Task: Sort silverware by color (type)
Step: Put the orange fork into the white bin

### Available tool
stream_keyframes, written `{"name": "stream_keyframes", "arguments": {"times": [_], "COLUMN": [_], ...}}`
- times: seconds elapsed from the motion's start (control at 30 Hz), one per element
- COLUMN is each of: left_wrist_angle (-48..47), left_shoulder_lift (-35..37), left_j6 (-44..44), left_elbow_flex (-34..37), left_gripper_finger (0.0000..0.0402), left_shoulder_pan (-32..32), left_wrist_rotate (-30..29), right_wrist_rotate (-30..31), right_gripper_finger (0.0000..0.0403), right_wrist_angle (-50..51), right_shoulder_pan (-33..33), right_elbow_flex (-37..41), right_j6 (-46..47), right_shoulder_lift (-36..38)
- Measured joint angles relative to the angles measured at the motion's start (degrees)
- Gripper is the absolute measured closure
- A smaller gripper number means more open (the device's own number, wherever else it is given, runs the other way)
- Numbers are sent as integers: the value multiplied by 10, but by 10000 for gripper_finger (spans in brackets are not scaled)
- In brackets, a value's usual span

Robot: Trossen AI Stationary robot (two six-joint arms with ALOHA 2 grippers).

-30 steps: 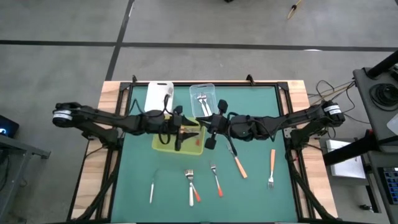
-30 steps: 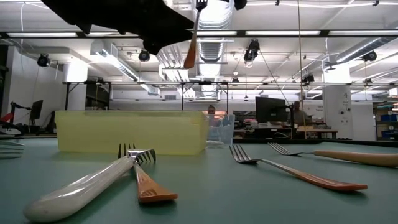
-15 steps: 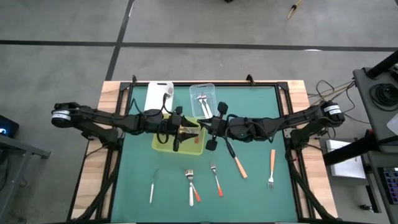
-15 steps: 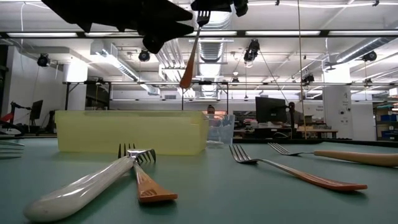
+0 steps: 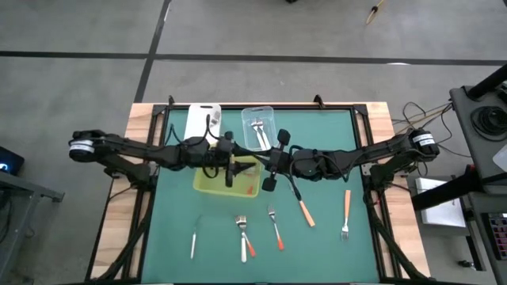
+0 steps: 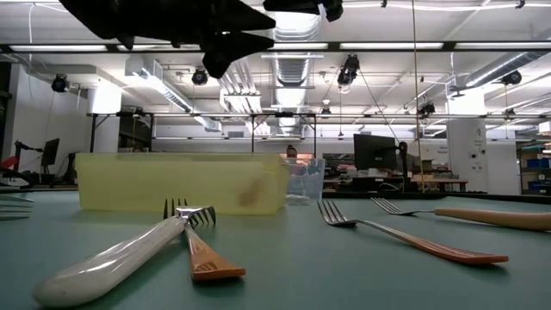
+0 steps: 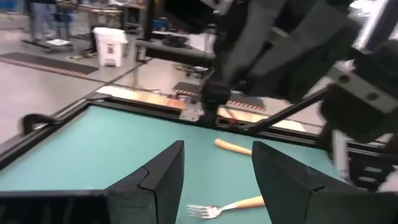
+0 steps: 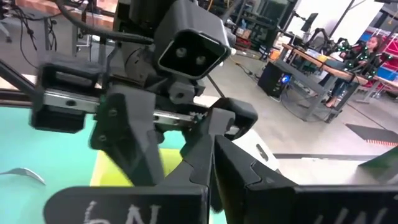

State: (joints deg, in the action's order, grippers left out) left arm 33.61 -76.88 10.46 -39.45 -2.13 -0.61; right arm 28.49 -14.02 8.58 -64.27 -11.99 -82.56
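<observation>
My left gripper [image 5: 240,165] hovers open above the yellow-green tray [image 5: 207,184]; the left wrist view shows nothing between its fingers [image 7: 163,180]. My right gripper [image 5: 260,162] faces it from the table's right, above the tray's right end, shut [image 8: 211,163] and empty. Inside the tray an orange-handled fork [image 6: 250,194] shows through the wall. More silverware lies on the green mat near the front edge: orange-handled forks [image 5: 305,212] [image 5: 346,207] [image 5: 276,229], a white-handled one [image 5: 243,239] and a silver one [image 5: 193,241].
A clear tub [image 5: 257,127] with silver forks and a white cutting board lie at the far edge behind the tray. The mat to the left of the tray is bare; to the right lie orange-handled forks. Both arms reach in level above the table's middle.
An orange-handled fork that hung head up between the two grippers above the tray has sunk and then fallen into the tray, where it now lies. My left gripper has rolled a little about its own axis and otherwise stayed in place.
</observation>
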Motion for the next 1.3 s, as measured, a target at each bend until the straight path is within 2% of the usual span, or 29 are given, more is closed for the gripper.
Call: {"name": "stream_keyframes", "arguments": {"times": [0.13, 0.23, 0.47, 0.6, 0.67, 0.73, 0.97, 1.1, 1.3], "left_wrist_angle": [-1, -36, -241, -380, -424, -460, -547, -552, -562], "left_shoulder_lift": [-18, -22, 11, 26, 26, 26, 23, 22, 22], "left_j6": [2, 8, 7, 18, 27, 33, 22, 21, 23], "left_elbow_flex": [-3, -3, -3, -3, -3, -3, -3, -3, -3], "left_gripper_finger": [231, 231, 239, 244, 246, 247, 247, 247, 247], "left_shoulder_pan": [0, 0, -3, -3, -3, -3, -2, -2, -2], "left_wrist_rotate": [2, 17, 24, -46, -93, -116, -119, -119, -119], "right_wrist_rotate": [0, 0, 0, 1, 1, 0, 0, 1, 1], "right_gripper_finger": [394, 394, 394, 394, 394, 394, 394, 394, 394], "right_wrist_angle": [4, 30, 150, 195, 201, 197, 167, 112, 103], "right_shoulder_pan": [0, 1, 2, 3, 4, 4, 4, 3, 3], "right_elbow_flex": [0, 0, 4, 12, 20, 29, 52, 70, 73], "right_j6": [-1, 3, 102, 160, 177, 195, 244, 242, 240], "right_shoulder_lift": [0, 1, 13, 16, 16, 15, 14, 14, 14]}}
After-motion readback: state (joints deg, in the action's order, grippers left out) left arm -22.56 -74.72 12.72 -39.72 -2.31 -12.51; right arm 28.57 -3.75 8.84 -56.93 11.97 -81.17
